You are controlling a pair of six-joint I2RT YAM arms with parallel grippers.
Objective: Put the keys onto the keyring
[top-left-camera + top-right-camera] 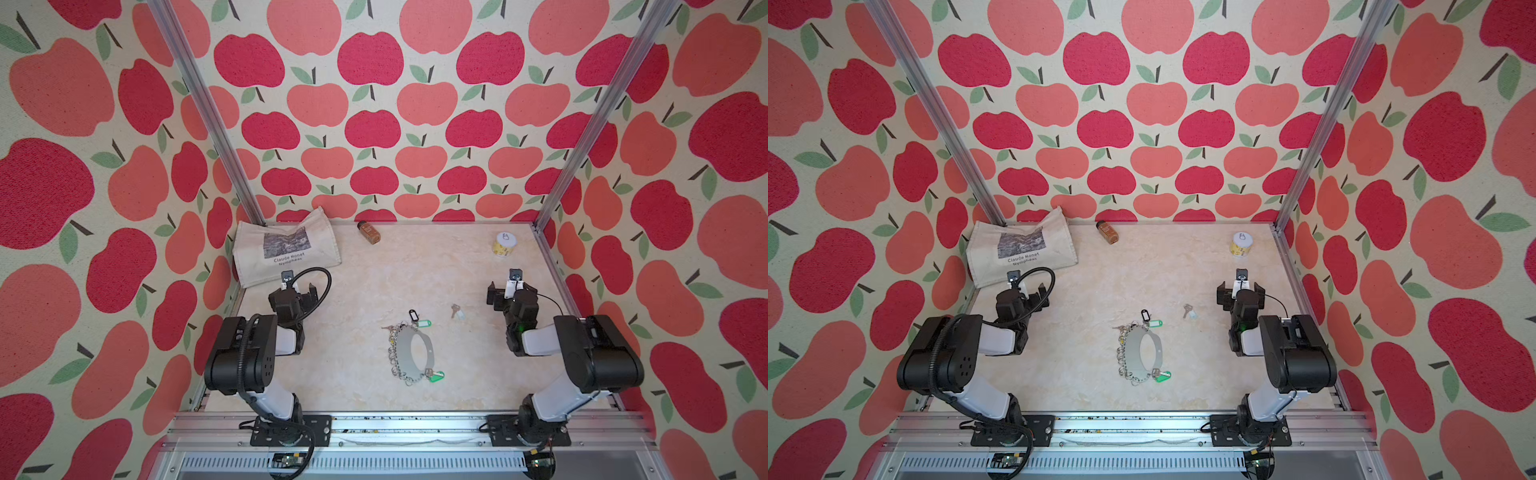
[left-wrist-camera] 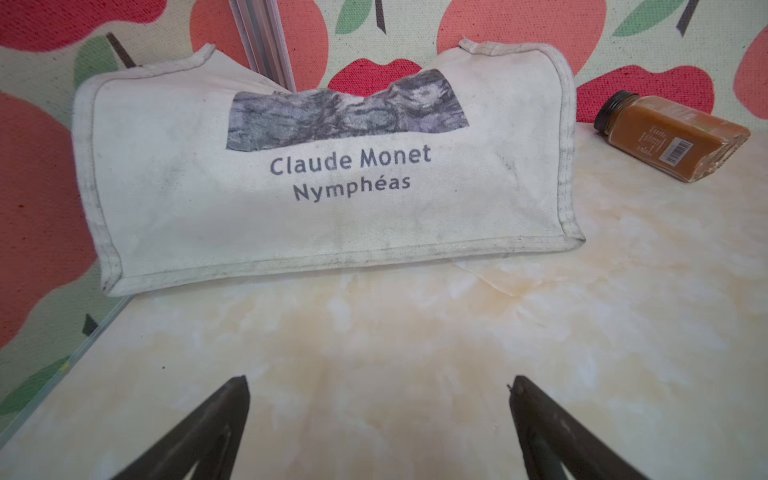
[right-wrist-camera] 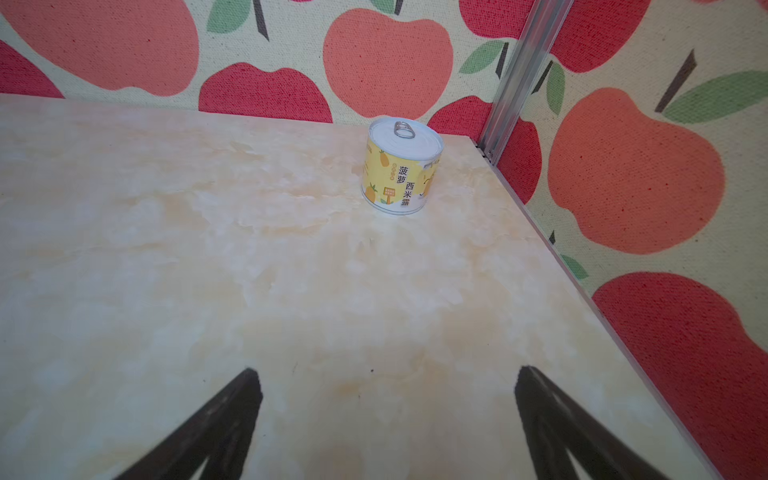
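The keys (image 1: 457, 311) (image 1: 1190, 311), a small silvery key with a pale tag, lie loose on the marble tabletop, right of centre. The keyring (image 1: 405, 357) (image 1: 1133, 353), a grey oval plate edged with small split rings, lies flat at the centre, a little nearer than the keys. My left gripper (image 1: 293, 291) (image 2: 380, 382) hovers at the back left, open and empty, facing a canvas bag. My right gripper (image 1: 512, 289) (image 3: 388, 374) is open and empty at the back right, just right of the keys. Neither wrist view shows the keys or the keyring.
A canvas tote bag (image 1: 286, 249) (image 2: 324, 187) leans in the back left corner. A brown spice jar (image 1: 369, 232) (image 2: 673, 137) lies by the back wall. A yellow can (image 1: 505, 244) (image 3: 403, 170) stands at the back right. Green-tagged keys (image 1: 435, 376) and a black fob (image 1: 412, 314) hang on the keyring.
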